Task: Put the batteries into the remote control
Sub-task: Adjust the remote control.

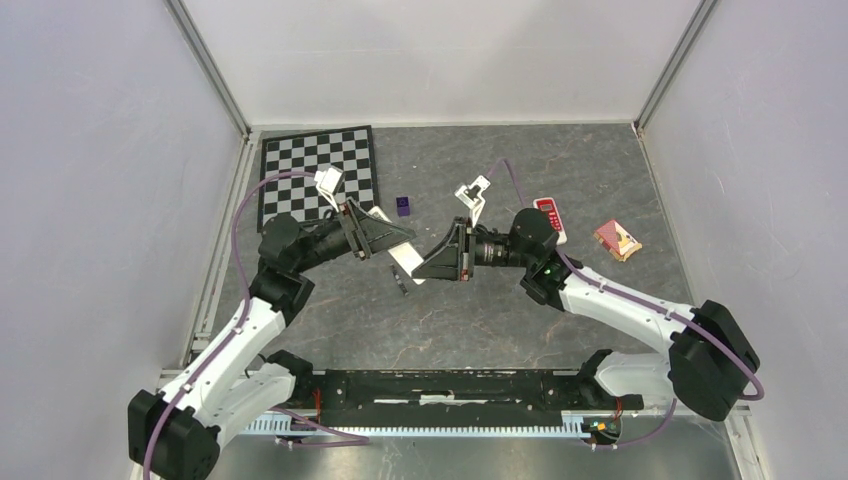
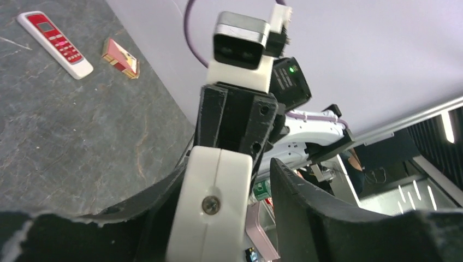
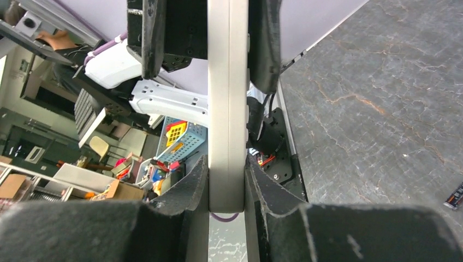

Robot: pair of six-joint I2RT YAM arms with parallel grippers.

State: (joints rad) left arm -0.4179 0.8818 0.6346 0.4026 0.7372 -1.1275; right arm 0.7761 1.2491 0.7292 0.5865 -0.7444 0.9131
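The long white remote control is held off the table between my two grippers. My right gripper is shut on one end of it; in the right wrist view both fingers press against the white bar. My left gripper is open around the other end: in the left wrist view the remote, with a screw in it, rests against one finger, and the other finger stands apart. One dark slim battery lies on the table just below the remote and also shows in the right wrist view. I cannot make out a second battery.
A small purple cube sits behind the grippers. A red-faced remote and a snack packet lie to the right, both also in the left wrist view, remote and packet. A checkerboard lies at the back left.
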